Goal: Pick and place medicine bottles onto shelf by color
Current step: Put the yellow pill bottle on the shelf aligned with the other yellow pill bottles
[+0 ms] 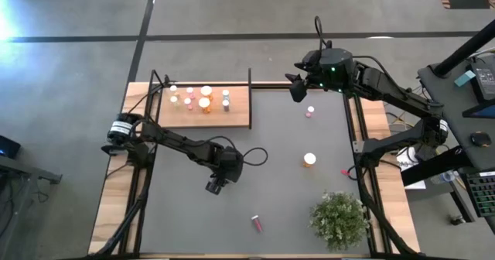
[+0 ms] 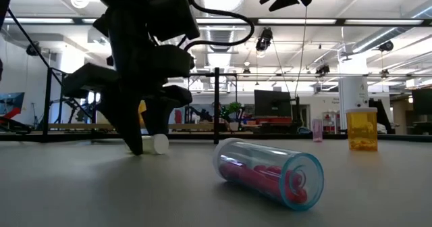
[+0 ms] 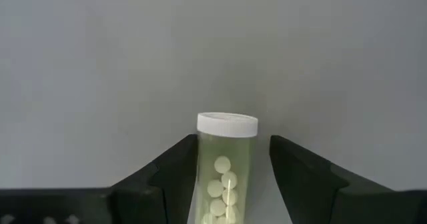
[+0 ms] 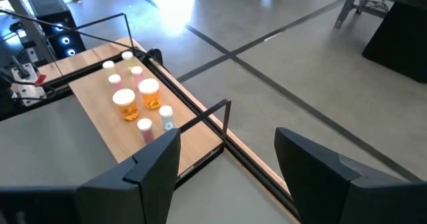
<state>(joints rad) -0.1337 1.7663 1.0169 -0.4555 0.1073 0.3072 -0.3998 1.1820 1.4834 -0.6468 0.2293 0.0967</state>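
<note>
A yellow-green bottle (image 3: 225, 164) with a white cap (image 2: 159, 144) lies on its side on the dark tabletop. My left gripper (image 3: 230, 177) points steeply down over it, open, one finger on each side of its body; from above, the gripper (image 1: 215, 185) hides it. The light-wood shelf (image 1: 232, 117) at the far left carries several upright bottles (image 4: 137, 101). A pink bottle (image 2: 270, 175) lies on its side near the front edge. An orange bottle (image 1: 309, 160) and a small pink one (image 1: 310, 111) stand at the right. My right gripper (image 1: 296, 88) waits raised, open, at the far right. My left gripper has one finger (image 3: 177, 174) close against the yellow-green bottle's side, and I cannot tell whether it touches. A clear gap shows between the bottle and the other finger (image 3: 293, 177). The fingers come from above, along the lying bottle's two long sides.
A bushy green plant (image 1: 339, 217) stands at the near right. A black wire frame (image 1: 250, 97) rims the shelf's far and right sides. Wooden strips (image 1: 116, 190) run along the table's left and right edges. A tiny pink thing (image 1: 344, 171) lies by the right strip.
</note>
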